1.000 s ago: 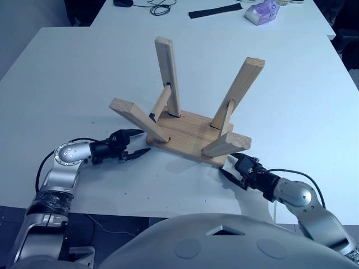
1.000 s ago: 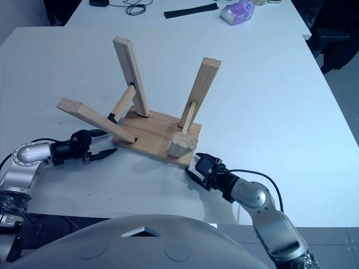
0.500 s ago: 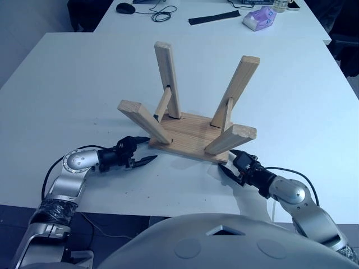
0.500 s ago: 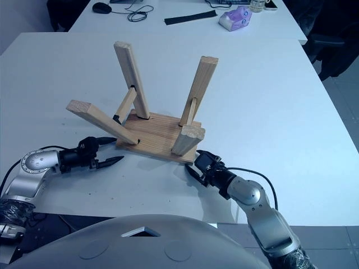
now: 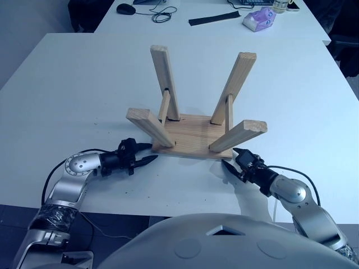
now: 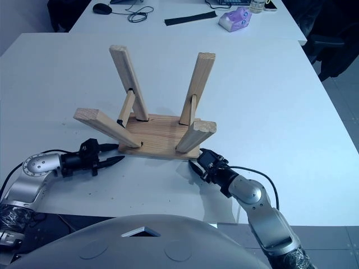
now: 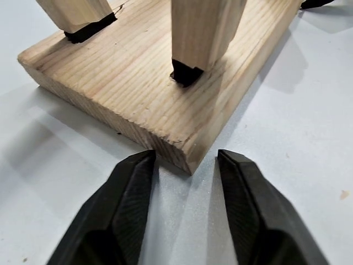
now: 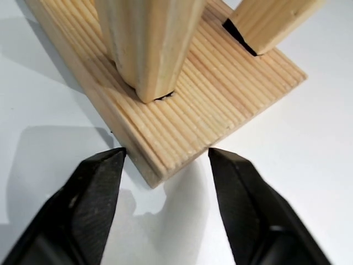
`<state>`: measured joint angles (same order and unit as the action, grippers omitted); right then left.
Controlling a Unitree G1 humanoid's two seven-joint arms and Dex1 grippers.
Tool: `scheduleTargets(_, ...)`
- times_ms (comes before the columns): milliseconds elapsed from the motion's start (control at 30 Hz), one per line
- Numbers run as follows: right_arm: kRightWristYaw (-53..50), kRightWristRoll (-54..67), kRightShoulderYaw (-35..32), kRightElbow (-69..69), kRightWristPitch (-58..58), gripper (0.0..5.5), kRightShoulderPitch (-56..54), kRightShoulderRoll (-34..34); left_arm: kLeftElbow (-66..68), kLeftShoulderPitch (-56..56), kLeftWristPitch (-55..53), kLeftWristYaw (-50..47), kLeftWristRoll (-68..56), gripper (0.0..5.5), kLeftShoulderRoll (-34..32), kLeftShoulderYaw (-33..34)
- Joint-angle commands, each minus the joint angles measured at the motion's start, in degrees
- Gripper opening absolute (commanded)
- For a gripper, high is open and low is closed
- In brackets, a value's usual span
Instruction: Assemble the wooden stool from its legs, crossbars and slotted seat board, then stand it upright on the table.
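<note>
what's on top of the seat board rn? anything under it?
Four legs stand in its slots, splayed outward, with two crossbars between them. The seat board lies flat on the table, so its underside and anything beneath are covered.

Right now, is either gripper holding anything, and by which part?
Nothing held. Left gripper and right gripper are open, each straddling a near corner of the seat board.

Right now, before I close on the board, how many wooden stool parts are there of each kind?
Legs: 4
Crossbars: 2
Seat board: 1
Total: 7
</note>
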<state>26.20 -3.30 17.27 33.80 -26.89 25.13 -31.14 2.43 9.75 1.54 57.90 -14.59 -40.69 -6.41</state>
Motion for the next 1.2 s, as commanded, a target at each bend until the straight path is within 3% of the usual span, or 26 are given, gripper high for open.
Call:
scheduleTargets(33,0.98,0.36,0.74,0.60,-0.16,2.51,-0.03,-0.06,-6.35,2.30,-2.37,0.10,0.71,1.83,1.27,-3.05)
scheduleTargets(333,7.00,6.21,-2.58,14.82,-3.31,2.33,9.96,-7.81,-26.18,11.90,-10.78,1.29,-7.03,1.83,-5.38,4.69)
scheduleTargets(533,13.54,15.04,-15.69,25.44,-5.56,2.33,18.96,-13.83,-37.81,19.51,-17.74,1.17,-15.00,1.83,-8.54,13.01)
scheduleTargets(800,17.65,38.65,-36.22,26.19,0.12,2.33,22.43,-22.42,-49.55,29.11,-25.48,0.92,-24.32,1.83,-9.56,21.32)
scheduleTargets(1033,16.93,50.03,-45.37,26.20,5.42,2.33,27.97,-31.86,-51.85,24.39,-33.87,0.02,-39.40,1.83,-13.42,32.25)
scheduleTargets(1200,12.38,51.67,-45.51,26.19,3.55,2.33,26.13,-33.16,-52.22,22.88,-36.92,1.46,-42.11,1.83,-15.33,33.37)
